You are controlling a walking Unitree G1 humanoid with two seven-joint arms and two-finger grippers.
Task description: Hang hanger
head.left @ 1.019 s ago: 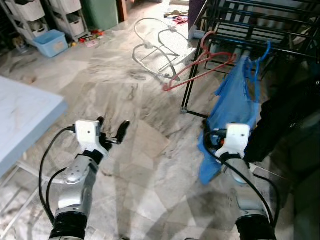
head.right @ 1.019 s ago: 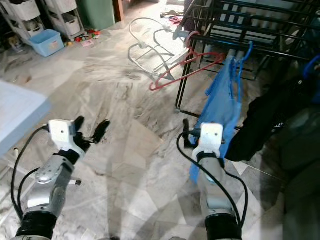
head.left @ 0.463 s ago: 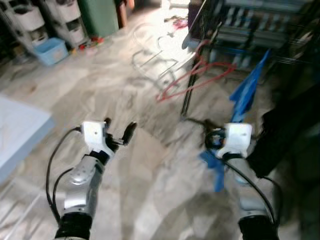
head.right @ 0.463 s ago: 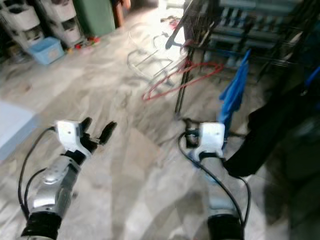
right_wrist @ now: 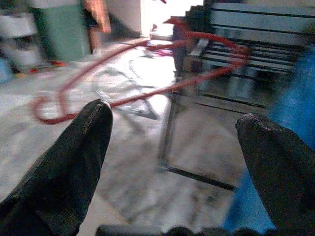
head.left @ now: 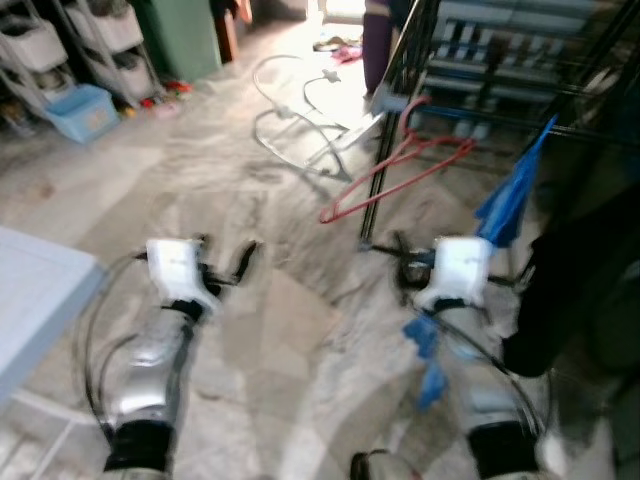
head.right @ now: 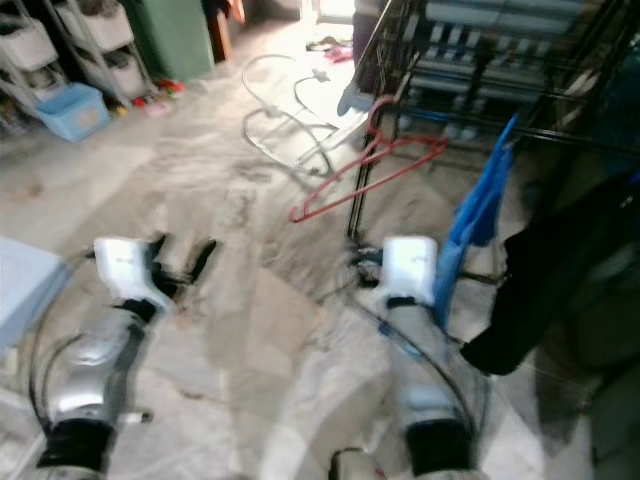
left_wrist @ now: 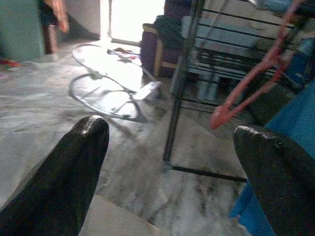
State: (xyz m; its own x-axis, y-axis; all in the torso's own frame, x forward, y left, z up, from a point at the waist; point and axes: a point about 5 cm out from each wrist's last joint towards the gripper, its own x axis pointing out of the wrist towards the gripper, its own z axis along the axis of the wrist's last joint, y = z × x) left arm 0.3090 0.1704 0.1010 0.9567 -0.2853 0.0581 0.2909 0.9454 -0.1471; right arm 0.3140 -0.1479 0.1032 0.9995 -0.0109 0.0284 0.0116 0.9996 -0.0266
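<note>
Red hanger point(right_wrist: 147, 69) hooked on black rack point(head.left: 400, 90), ahead and above right tool point(right_wrist: 170, 162); long axis slants down leftward. Right tool nearer, spread wide, empty; left tool point(left_wrist: 167, 167) likewise.

Home laundry area: drying rack point(head.left: 520, 70), hanger point(head.left: 395, 165)

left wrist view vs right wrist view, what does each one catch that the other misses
Left wrist view alone: the dark purple sofa by the bright doorway, past the open left end effector. Right wrist view alone: white storage drawers at the far wall, and the red hanger's full triangle, spanning above the open right end effector's fingertips. Both share: the red hanger on the black drying rack, the blue garment, the white wire frame on the marble floor and the green cabinet.
</note>
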